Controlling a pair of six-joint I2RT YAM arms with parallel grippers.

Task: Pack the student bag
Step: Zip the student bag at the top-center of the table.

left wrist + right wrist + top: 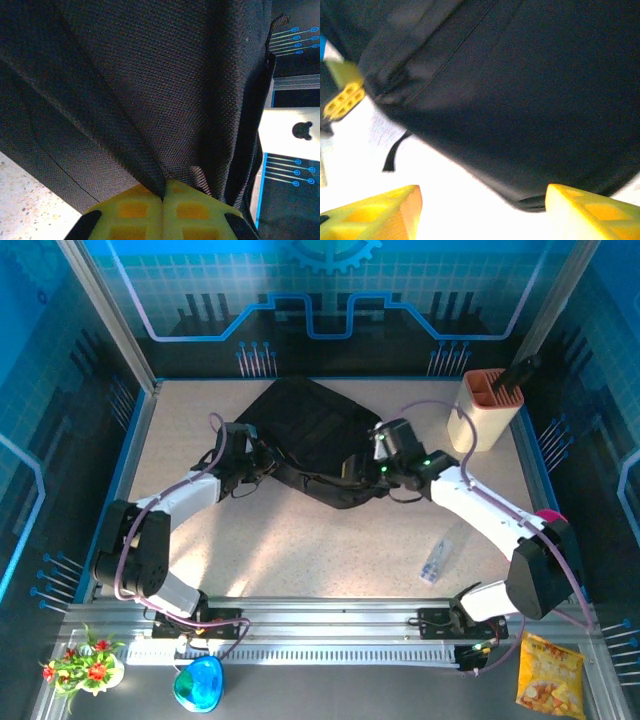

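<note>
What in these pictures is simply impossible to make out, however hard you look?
- Top view: the inside of the student bag, hidden by its own black fabric; open or zipped, I cannot tell.
- Top view: the small pale item on the table, too small to name.
- Right wrist view: the bag's seams, blurred.
- Left wrist view: which part of the bag the left fingers pinch; the rest is cut off by the frame edges.
</note>
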